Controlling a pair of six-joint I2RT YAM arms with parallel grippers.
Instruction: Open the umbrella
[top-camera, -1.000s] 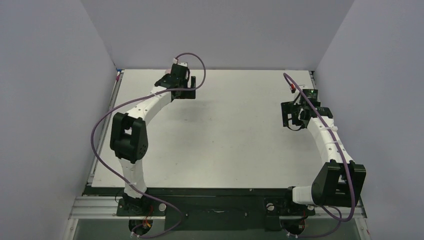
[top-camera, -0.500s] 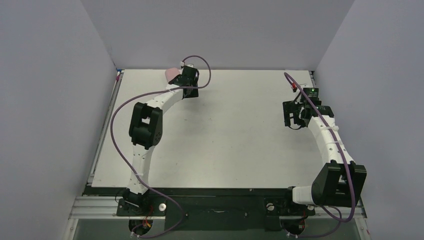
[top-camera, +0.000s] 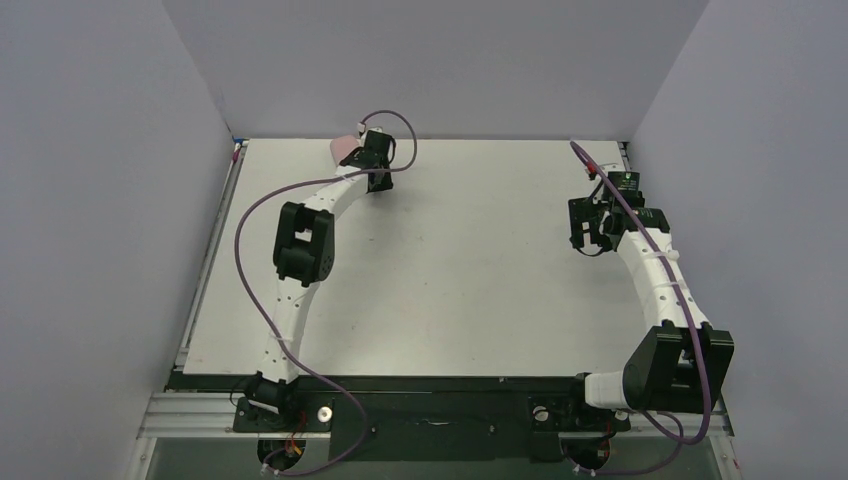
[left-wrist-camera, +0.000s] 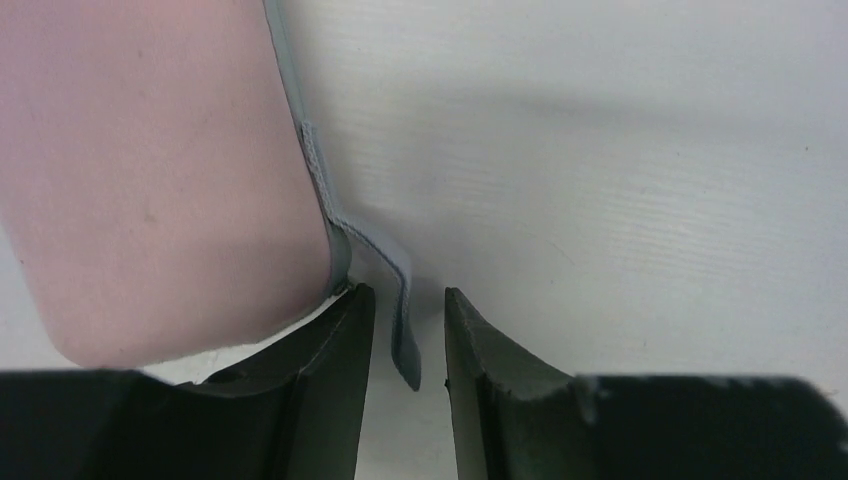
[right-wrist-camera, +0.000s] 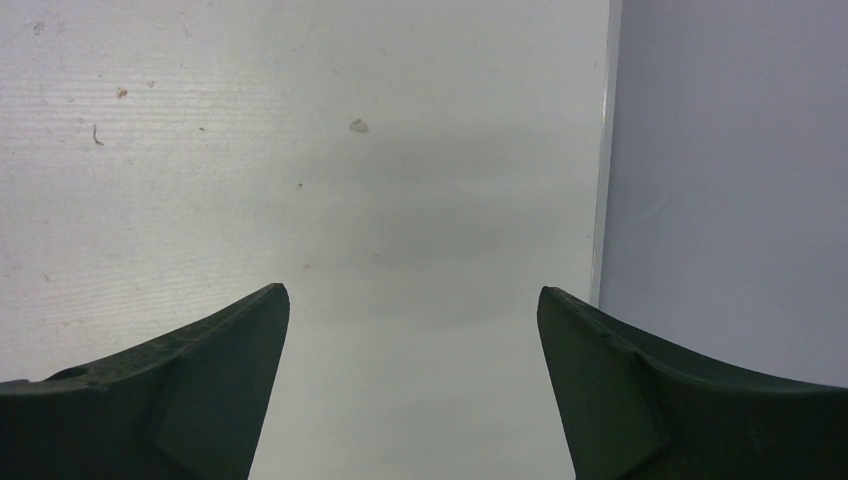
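Left gripper (left-wrist-camera: 408, 292) is stretched to the back of the table (top-camera: 480, 280), left of centre, its two dark fingers (left-wrist-camera: 335, 380) drawn close with only a narrow slot between them. A grey fabric strap (left-wrist-camera: 404, 325) hangs down into that slot; a thin line of table shows on either side of it, so the fingers bracket the strap without visibly pinching it. The strap comes off the grey seam band of a smooth pink hard case (left-wrist-camera: 160, 170), which fills the upper left of the left wrist view, and its rounded corner lies just beside the left finger. From above, the case shows as a small pink patch at the back edge of the table, near the rear wall and partly covered by the left wrist. The umbrella itself cannot be seen in any view, and the case is the only item on the table. Right gripper (right-wrist-camera: 412, 291) hovers over bare white table near the right edge, well apart from the case, its fingers spread wide with nothing between them. The grey side wall (right-wrist-camera: 730, 180) rises just beyond the table's edge strip.
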